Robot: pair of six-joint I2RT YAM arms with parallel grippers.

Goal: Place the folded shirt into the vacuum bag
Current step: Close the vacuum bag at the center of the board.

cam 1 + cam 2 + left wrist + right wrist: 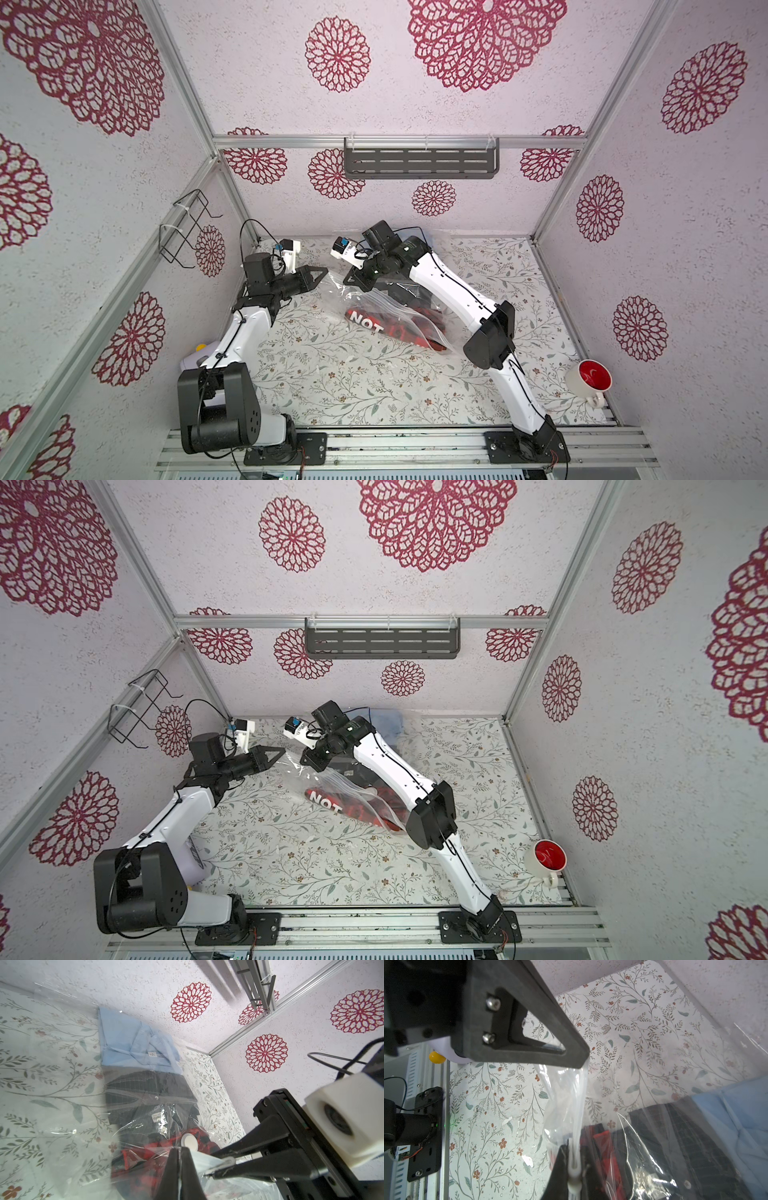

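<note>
left jaws and right jaws clenched on vacuum bag (384,302) edge, red shirt (399,329) showing through plastic

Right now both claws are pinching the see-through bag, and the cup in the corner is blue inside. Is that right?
Not quite: the cup is red inside, not blue, as both top views show. The rest holds: the left gripper and the right gripper are both shut on the see-through bag.

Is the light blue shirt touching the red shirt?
No, in the left wrist view a dark checked shirt lies between the light blue shirt and the red shirt.
</note>
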